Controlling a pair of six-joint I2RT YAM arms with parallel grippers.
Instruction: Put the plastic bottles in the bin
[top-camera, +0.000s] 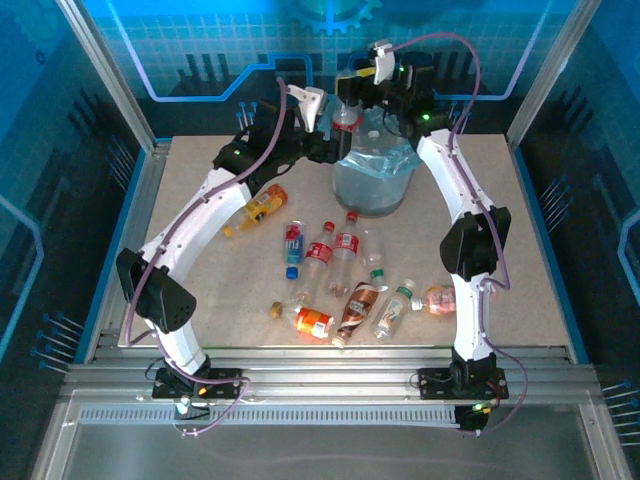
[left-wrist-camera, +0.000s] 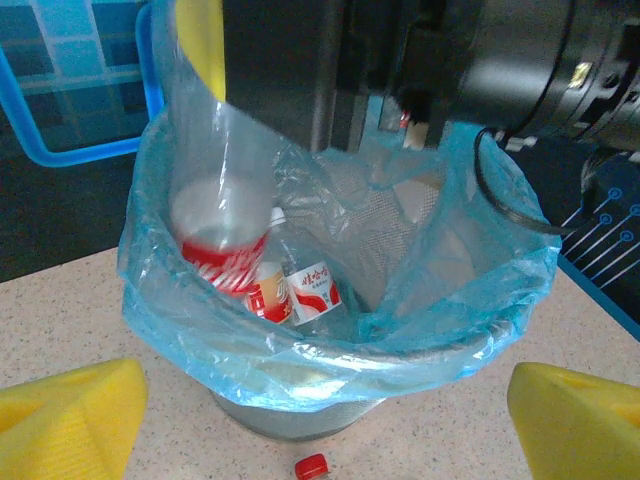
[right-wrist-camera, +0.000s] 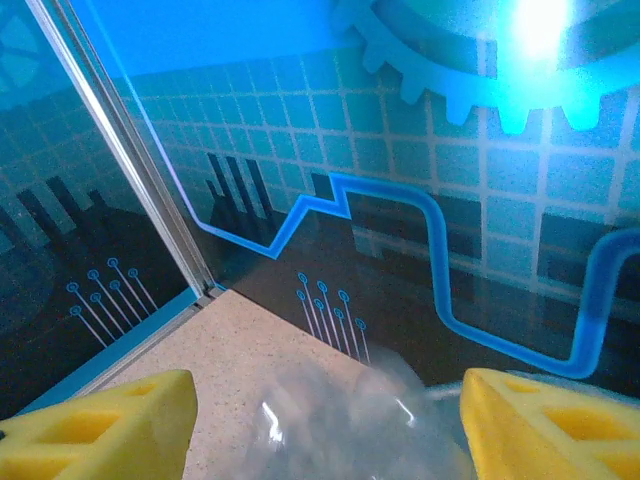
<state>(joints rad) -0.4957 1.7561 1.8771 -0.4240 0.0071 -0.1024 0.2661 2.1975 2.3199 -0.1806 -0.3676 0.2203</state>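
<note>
While the left gripper (left-wrist-camera: 328, 415) hangs just beside the bin (left-wrist-camera: 330, 352), its yellow fingers (left-wrist-camera: 70, 420) spread wide with nothing between them, I read the table from above, left to right.

Left: an orange bottle (top-camera: 262, 205) lies alone near the left arm.

Centre, far row: a blue-labelled bottle (top-camera: 294, 245), then two red-labelled bottles side by side (top-camera: 320, 252) and a clear bottle (top-camera: 373, 258).

Centre, near row: an orange-labelled bottle (top-camera: 315, 322), a brown bottle (top-camera: 358, 305), a green-labelled bottle (top-camera: 395, 310) and a pink bottle (top-camera: 438, 298), the last lying close to the right arm.

Far middle: the bin stands on the table with its blue bag folded over the rim. A red cap (left-wrist-camera: 311, 466) lies at its foot. Two small bottles (left-wrist-camera: 300, 290) rest at the bottom of the bag.

Above the bin: an upright red-banded bottle (left-wrist-camera: 215, 235) has its lower end inside the bin's mouth, against the bag's left wall.

Right: the right gripper (right-wrist-camera: 328, 420) sits over the bin, jaws apart, with a blurred clear shape between them; I cannot tell whether the pads touch it.
</note>
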